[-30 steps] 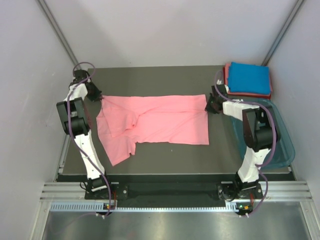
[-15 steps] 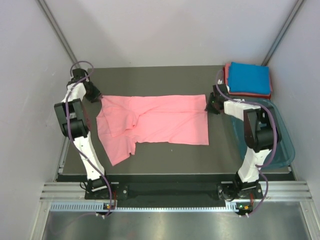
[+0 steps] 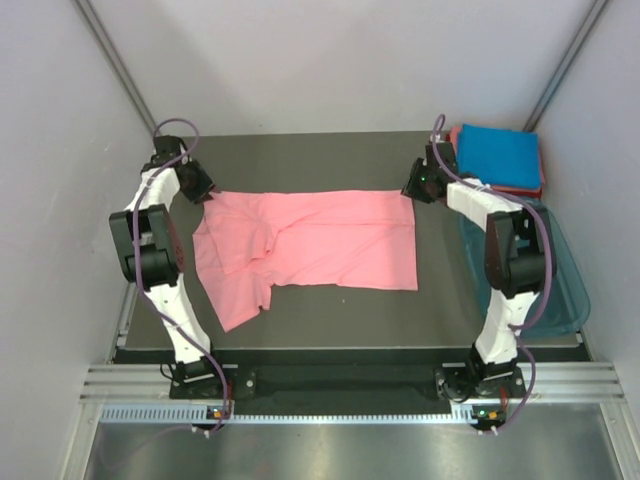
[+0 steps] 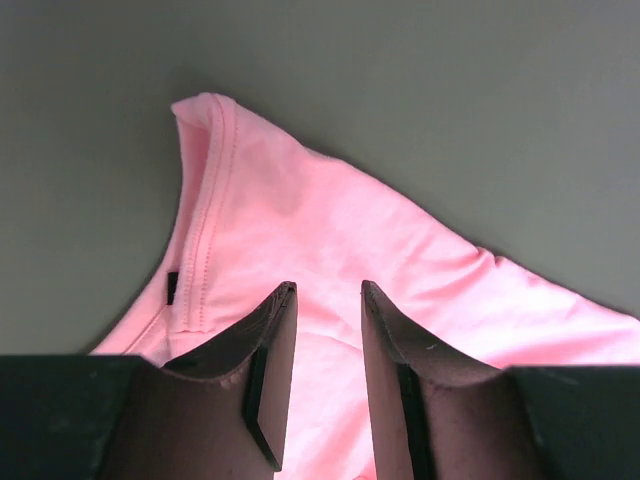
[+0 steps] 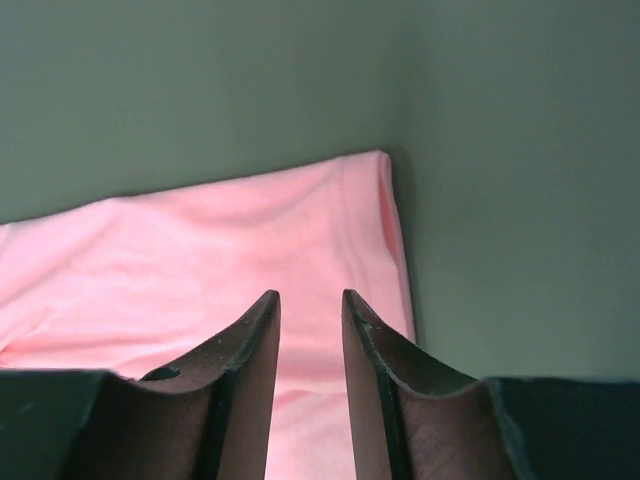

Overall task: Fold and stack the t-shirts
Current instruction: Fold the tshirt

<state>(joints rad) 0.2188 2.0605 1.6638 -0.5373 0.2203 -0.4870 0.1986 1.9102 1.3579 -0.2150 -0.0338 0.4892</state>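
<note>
On overhead cam I see salmon-pink shirt (image 3: 320, 240) flat on table (image 3: 320, 160), L gripper (image 3: 205, 192) & R gripper (image 3: 412, 190) by its far corners, tips unreadable; blue shirt (image 3: 498, 155) folded far-right atop mostly hidden reddish-pink shirt (image 3: 500, 188). L wrist: fingers (image 4: 270, 340) slightly apart, nothing held, over collar. R wrist: fingers (image 5: 250, 350) w/ same narrow gap, empty, over hem corner.

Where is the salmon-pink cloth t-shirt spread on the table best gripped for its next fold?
At its two far corners, one per pincer, coming down from above. The salmon-pink cloth t-shirt lies flat on the dark table, its far edge straight, both hemmed corners lying free. The left pincer and right pincer hang open just short of those corners.
</note>
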